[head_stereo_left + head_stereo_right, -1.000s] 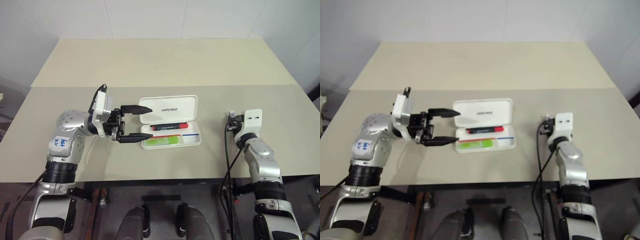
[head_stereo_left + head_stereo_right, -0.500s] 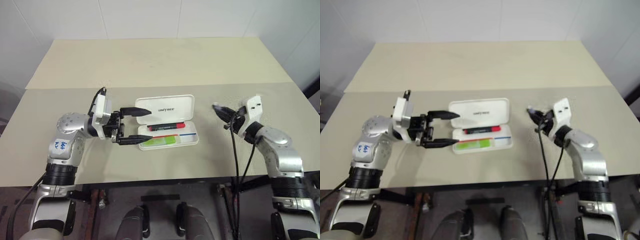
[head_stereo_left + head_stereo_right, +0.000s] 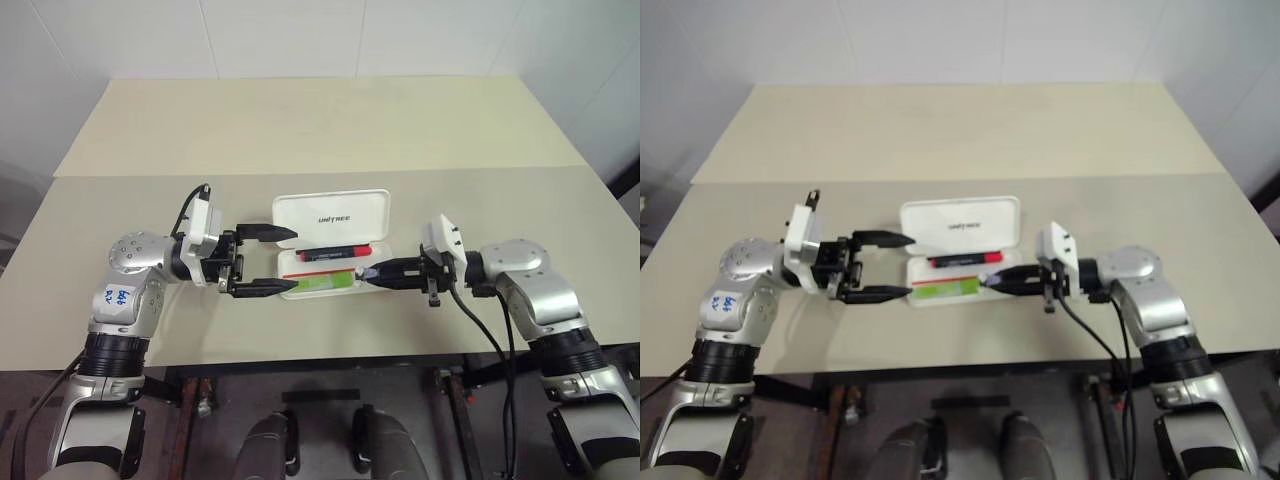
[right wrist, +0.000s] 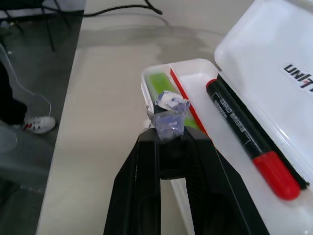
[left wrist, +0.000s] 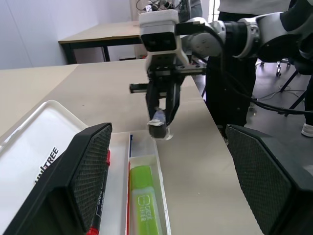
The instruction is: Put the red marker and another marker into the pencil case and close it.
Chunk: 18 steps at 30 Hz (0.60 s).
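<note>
Both markers already lay inside the open pencil case (image 3: pixel 335 245): the red marker (image 3: pixel 335 250) behind, the green highlighter (image 3: pixel 322 284) in front. The left gripper (image 3: pixel 268 261) held its jaws apart at one end. The right gripper (image 3: pixel 372 274), jaws together, pointed at the other. Closing the lid remained.

pencil case (image 3: pixel 345 212): glossy white plastic | table (image 3: pixel 300 130): matt beige | highlighter (image 5: pixel 145 203): translucent green plastic

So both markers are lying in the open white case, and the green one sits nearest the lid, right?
Not quite. In the left eye view the red marker lies nearest the lid of the pencil case; the green highlighter lies in the front compartment. Both are inside, and the case is open.
</note>
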Tool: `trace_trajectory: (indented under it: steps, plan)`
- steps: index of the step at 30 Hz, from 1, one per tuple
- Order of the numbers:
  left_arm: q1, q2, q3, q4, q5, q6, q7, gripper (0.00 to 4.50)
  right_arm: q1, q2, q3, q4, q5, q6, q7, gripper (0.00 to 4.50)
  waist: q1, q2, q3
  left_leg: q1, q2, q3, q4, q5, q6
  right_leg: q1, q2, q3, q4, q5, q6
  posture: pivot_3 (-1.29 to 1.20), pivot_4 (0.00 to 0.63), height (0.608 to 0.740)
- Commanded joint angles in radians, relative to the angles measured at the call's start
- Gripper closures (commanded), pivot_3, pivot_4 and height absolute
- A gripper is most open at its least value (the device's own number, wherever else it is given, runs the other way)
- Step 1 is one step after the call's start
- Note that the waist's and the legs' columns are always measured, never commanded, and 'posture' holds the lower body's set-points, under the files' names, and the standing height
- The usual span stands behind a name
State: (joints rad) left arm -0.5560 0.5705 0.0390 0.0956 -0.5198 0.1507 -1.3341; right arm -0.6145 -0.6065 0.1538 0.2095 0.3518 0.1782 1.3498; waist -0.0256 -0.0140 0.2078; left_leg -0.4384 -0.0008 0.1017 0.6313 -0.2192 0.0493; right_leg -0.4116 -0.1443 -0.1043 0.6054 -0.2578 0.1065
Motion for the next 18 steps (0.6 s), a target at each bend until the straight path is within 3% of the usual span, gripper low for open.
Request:
trace_trajectory:
  steps: [1,18]
  plan:
    - [0.002,0.018,0.018,-0.014,-0.003,-0.01,-0.002,0.6,-0.069,0.016,0.007,0.099,-0.026,-0.068,0.057,4.15,0.0,0.0,0.0,0.0,0.0,0.0,0.0,0.0,-0.001,0.0,0.0,0.0,0.0,0.0,0.0,0.0,0.15,0.74]
    - [0.034,0.05,0.036,-0.056,-0.022,0.007,0.024,0.6,-0.169,-0.001,0.002,0.427,-0.125,-0.292,0.198,4.15,-0.003,0.0,0.0,0.0,-0.001,0.001,0.0,0.001,-0.002,0.0,-0.001,0.0,0.0,0.0,0.0,0.0,0.15,0.74]
